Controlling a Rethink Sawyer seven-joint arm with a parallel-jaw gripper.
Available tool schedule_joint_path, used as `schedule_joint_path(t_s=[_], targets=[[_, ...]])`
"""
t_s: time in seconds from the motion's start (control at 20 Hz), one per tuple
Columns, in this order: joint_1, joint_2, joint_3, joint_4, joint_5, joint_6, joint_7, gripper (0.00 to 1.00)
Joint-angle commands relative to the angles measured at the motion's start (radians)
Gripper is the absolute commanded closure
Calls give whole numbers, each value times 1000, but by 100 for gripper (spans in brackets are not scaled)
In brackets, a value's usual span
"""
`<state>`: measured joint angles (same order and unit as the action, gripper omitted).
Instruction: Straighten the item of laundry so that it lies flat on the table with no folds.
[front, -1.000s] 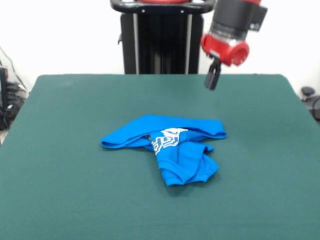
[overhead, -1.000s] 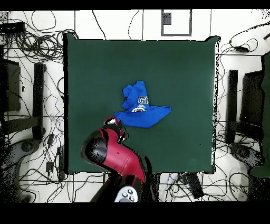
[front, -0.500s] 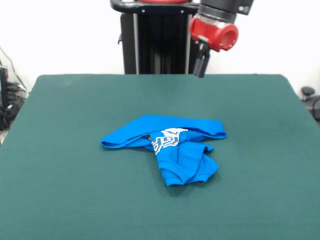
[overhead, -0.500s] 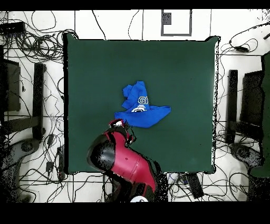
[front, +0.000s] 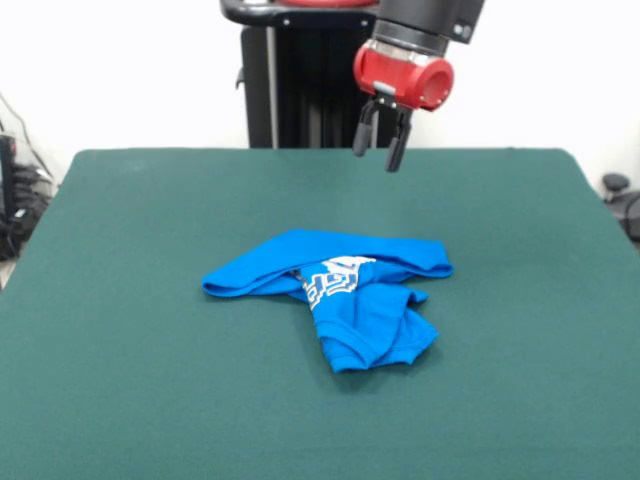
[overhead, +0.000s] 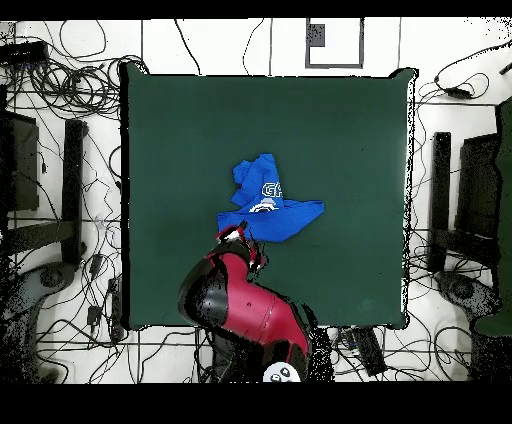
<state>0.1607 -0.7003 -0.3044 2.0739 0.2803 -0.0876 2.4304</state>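
The item of laundry (front: 335, 290) is a small bright blue garment with white lettering, lying crumpled and folded over itself near the middle of the dark green table (front: 130, 380). In the overhead view the item of laundry (overhead: 268, 205) shows a long fold and a bunched part. My gripper (front: 378, 155) hangs open in the air above the table's far part, behind the garment and not touching it. From overhead the gripper (overhead: 238, 238) sits beside the garment's edge nearest the robot's base.
The black pedestal (front: 310, 85) stands behind the table's far edge. Cables (overhead: 60, 90) and dark equipment (overhead: 470, 190) cover the floor on both sides of the table. A dark object (front: 618, 190) lies off the table's right corner.
The gripper has moved left across the far part of the table in the front view. It has opened, so both fingers now show spread apart. The garment has not moved.
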Motion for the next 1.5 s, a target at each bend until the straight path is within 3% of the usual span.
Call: schedule_joint_path(t_s=[0.05,0.55,0.8,1.5], targets=[[11,91,137,46,-45,-47,131,0],[-6,86,177,67,13,-81,232,0],[6,81,186,94,127,-92,350,0],[39,66,189,108,265,-85,372,0]])
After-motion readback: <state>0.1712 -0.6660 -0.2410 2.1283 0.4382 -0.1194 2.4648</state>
